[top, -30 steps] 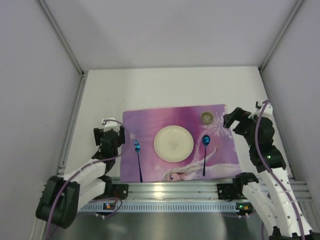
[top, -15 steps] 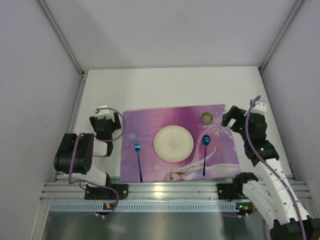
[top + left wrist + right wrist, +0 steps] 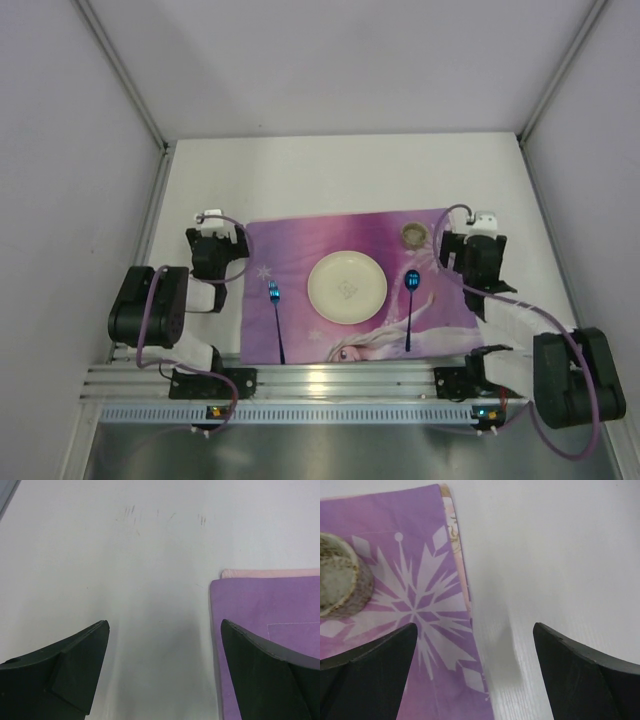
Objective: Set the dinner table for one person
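The dinner table (image 3: pixel 340 175) is a plain white tabletop. On it lies a purple snowflake placemat (image 3: pixel 300 240) with a cream plate (image 3: pixel 346 287) in the middle, a blue fork (image 3: pixel 276 318) to its left, a blue spoon (image 3: pixel 410 298) to its right and a speckled cup (image 3: pixel 415 237) at the far right corner. My left gripper (image 3: pixel 216 243) stands open over bare table (image 3: pixel 150 555) just left of the placemat's corner (image 3: pixel 260 595). My right gripper (image 3: pixel 468 242) is open, straddling the placemat's right edge (image 3: pixel 462 587), with the cup (image 3: pixel 340 582) to its left.
A metal rail (image 3: pixel 340 385) runs along the near edge where both arm bases sit. Grey walls and frame posts (image 3: pixel 150 210) close in the table's left, right and far sides. White tabletop stretches beyond the placemat toward the back wall.
The left arm has folded back, its gripper staying by the placemat's far left corner. The right arm has dropped and folded, bringing its gripper down beside the cup. Both grippers stay open.
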Robot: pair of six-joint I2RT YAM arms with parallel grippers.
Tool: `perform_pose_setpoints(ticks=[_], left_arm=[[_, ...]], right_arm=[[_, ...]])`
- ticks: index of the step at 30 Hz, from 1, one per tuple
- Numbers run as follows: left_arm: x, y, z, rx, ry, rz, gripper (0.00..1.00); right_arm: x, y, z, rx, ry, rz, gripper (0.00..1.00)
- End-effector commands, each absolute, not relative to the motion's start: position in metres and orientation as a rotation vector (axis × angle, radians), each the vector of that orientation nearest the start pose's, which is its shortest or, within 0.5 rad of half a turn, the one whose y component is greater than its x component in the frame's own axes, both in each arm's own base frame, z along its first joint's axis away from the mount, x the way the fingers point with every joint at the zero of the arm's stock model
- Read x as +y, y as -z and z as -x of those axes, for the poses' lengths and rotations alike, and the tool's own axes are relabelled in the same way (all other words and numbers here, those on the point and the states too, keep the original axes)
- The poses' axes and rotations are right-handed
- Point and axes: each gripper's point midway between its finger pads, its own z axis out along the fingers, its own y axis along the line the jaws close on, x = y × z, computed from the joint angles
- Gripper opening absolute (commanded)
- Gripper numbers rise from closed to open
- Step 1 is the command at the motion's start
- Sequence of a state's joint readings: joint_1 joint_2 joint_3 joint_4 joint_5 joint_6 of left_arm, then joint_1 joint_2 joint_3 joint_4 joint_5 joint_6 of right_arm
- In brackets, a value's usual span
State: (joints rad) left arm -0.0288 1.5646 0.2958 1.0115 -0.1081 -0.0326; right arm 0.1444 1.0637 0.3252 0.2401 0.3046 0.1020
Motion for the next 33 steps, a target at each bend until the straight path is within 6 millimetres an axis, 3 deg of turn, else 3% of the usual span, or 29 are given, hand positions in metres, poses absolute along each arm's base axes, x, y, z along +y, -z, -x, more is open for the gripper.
perform_pose_setpoints(ticks=[1, 4, 5, 6, 7, 8, 9, 11, 12, 18, 33], left_arm=[[0.002, -0.082, -0.393, 1.730, -0.023, 0.073, 0.98], [0.002, -0.082, -0.393, 1.730, -0.022, 0.074, 0.99], [0.003, -0.083, -0.393, 1.728, -0.026, 0.075, 0.99], [0.002, -0.082, -0.393, 1.730, -0.023, 0.073, 0.98], [0.003, -0.082, -0.393, 1.730, -0.026, 0.075, 0.98], [0.003, -0.082, -0.393, 1.730, -0.026, 0.075, 0.99], [0.003, -0.082, -0.393, 1.730, -0.024, 0.074, 0.98], [0.003, -0.082, -0.393, 1.730, -0.026, 0.075, 0.99], [0.003, -0.082, -0.393, 1.730, -0.026, 0.075, 0.99], [0.003, -0.082, -0.393, 1.730, -0.025, 0.074, 0.98], [0.003, -0.082, -0.393, 1.730, -0.026, 0.075, 0.99]], right_arm=[[-0.020, -0.118, -0.349, 1.781, 0.211, -0.129, 1.00], [-0.017, -0.131, -0.366, 1.682, 0.170, -0.128, 1.00], [-0.014, -0.125, -0.369, 1.675, 0.151, -0.113, 1.00], [-0.005, -0.140, -0.377, 1.605, 0.108, -0.047, 1.00], [-0.004, -0.135, -0.381, 1.614, 0.105, -0.035, 1.00], [-0.003, -0.117, -0.383, 1.644, 0.097, -0.018, 1.00], [-0.007, -0.125, -0.380, 1.573, 0.094, -0.050, 1.00], [-0.018, -0.117, -0.372, 1.601, 0.117, -0.102, 1.00], [-0.012, -0.127, -0.373, 1.552, 0.089, -0.073, 1.00], [0.006, -0.122, -0.376, 1.577, 0.056, 0.041, 1.00], [0.005, -0.121, -0.379, 1.590, 0.060, 0.039, 1.00]])
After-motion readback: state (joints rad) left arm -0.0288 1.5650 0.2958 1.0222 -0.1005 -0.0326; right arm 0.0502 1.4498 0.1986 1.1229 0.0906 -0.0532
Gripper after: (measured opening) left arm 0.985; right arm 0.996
